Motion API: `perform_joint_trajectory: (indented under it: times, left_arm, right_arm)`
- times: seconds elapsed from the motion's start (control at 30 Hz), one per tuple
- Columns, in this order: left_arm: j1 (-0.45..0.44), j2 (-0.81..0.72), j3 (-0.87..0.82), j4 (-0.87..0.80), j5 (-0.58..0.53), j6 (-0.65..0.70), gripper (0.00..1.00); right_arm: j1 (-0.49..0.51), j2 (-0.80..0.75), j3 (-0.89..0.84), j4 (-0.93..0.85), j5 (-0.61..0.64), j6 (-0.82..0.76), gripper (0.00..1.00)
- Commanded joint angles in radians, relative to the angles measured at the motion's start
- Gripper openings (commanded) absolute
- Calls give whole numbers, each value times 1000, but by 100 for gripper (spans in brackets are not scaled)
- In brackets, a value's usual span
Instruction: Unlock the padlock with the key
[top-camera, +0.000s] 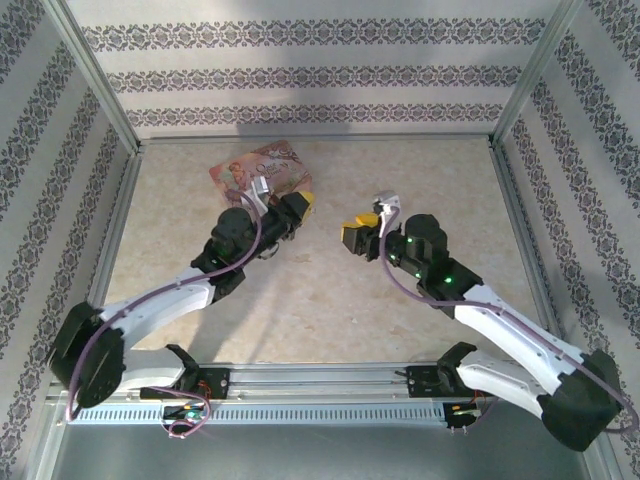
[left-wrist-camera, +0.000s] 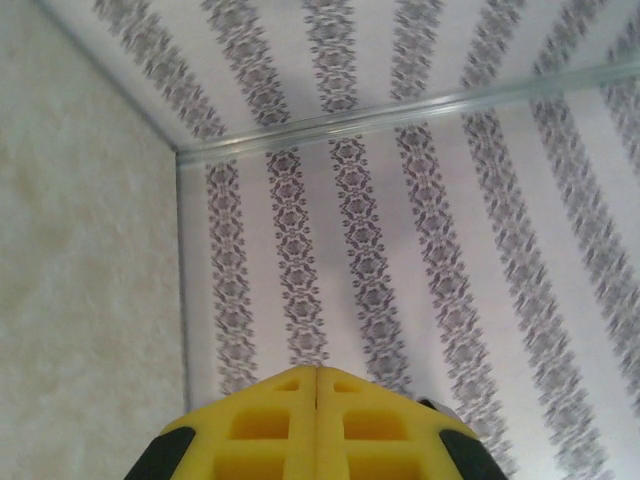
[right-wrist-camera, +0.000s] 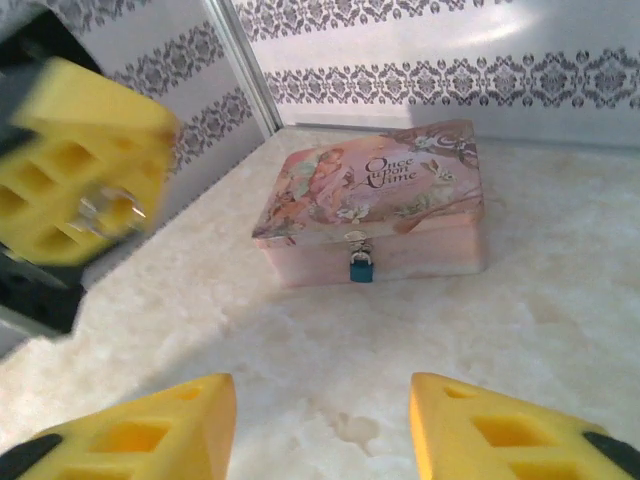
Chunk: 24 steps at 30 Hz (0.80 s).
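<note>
The tiny blue-teal padlock (right-wrist-camera: 361, 267) hangs from a silvery hasp on the front of the pink printed box (right-wrist-camera: 400, 190). My right gripper (right-wrist-camera: 322, 425) is open, high over the table and a short way in front of the padlock, with nothing between its yellow fingers. My left gripper (left-wrist-camera: 317, 378) is shut and lifted, pointing at the wall. From the right wrist it appears blurred at the left, where a small silvery glint, the key (right-wrist-camera: 105, 210), sits between its fingers. From above, the left gripper (top-camera: 300, 207) is beside the box (top-camera: 262, 170) and the right gripper (top-camera: 354, 232) faces it.
Patterned walls with metal frame posts (top-camera: 95, 75) enclose the beige table (top-camera: 330, 320). The box stands near the back wall, left of centre. Open table lies between the right gripper and the box.
</note>
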Motion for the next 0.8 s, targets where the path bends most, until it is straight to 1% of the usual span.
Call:
perform_joint_trajectory:
  times: [0.0, 0.13, 0.2, 0.3, 0.37, 0.47, 0.6, 0.73, 0.77]
  left_arm:
    - [-3, -39, 78, -330, -3, 371, 0]
    - [-4, -42, 141, -411, 69, 541, 0]
    - [-4, -38, 158, -424, 111, 599, 0]
    - [-4, -39, 167, -417, 154, 657, 0]
    - [-4, -35, 163, -383, 184, 668, 0]
    - [-4, -24, 152, -320, 223, 652, 0]
    - [-4, -9, 152, -288, 253, 631, 0]
    - [-4, -6, 145, -271, 256, 620, 0]
    - [-4, -6, 141, -265, 255, 617, 0]
  right_arm:
    - [-39, -39, 10, -35, -150, 89, 56]
    - [-56, -46, 33, 15, -296, 188, 66]
    - [-56, -44, 41, 59, -356, 237, 71]
    - [-56, -29, 39, 156, -422, 333, 75]
    - [-55, -15, 29, 212, -444, 378, 78]
    - [-54, 8, 11, 254, -452, 401, 78]
    - [-50, 47, 0, 328, -483, 444, 75]
    - [-35, 71, -3, 364, -480, 447, 72]
    - [-30, 78, -3, 371, -477, 448, 69]
